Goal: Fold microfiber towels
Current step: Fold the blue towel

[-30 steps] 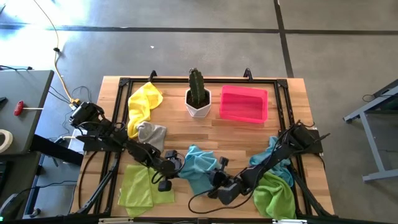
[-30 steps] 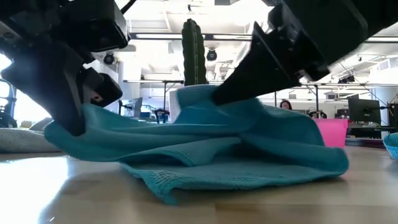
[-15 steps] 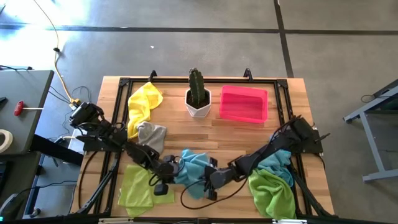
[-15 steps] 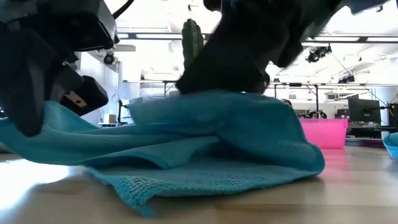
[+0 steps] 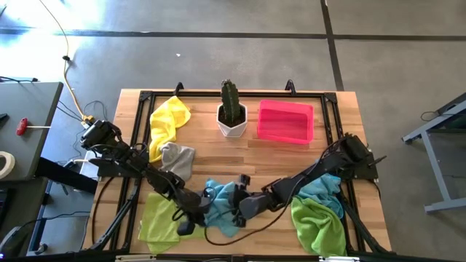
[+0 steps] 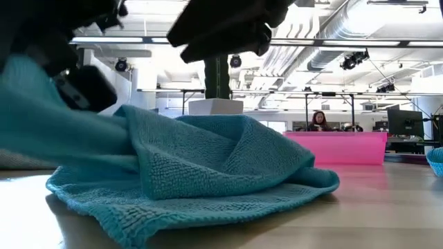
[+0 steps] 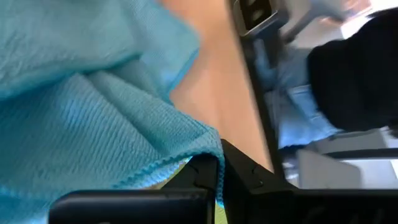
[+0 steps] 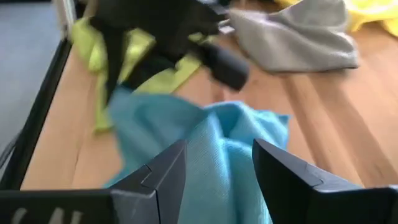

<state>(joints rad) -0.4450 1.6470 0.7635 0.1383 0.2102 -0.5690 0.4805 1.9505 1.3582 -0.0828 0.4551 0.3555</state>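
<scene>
1. Wooden table (image 5: 291, 156): slatted top with a black frame along its edges; both dark arms reach in from the middle of the left and right sides and meet at the near middle.
2. Light blue towel (image 5: 222, 207): crumpled heap at the near middle of the table, between the two grippers. In the low view it lies bunched, with one fold raised over a flat lower edge (image 6: 208, 173).
3. Lime green towel (image 5: 156, 218): spread fairly flat at the near left, partly under the left arm.
4. Second lime green towel (image 5: 317, 225): heaped at the near right, with another light blue cloth (image 5: 320, 188) just behind it, under the right arm.
5. Yellow towel (image 5: 167, 120): draped at the far left; grey towel (image 5: 177, 156) lies just beside its near end.
6. Pink tray (image 5: 285, 121): far right of centre, apart from all cloths.
7. Cactus in a white pot (image 5: 231, 113): upright, just left of the tray.
8. Left gripper (image 5: 191, 218): at the left edge of the light blue towel, fingers closed tight; the left wrist view shows the cloth's hem pinched at the fingertips (image 7: 208, 174).
9. Right gripper (image 5: 244, 207): over the right side of the same towel. The right wrist view shows its fingers (image 8: 168, 174) parted with blue cloth in the gap below; nothing is clamped between them.
</scene>
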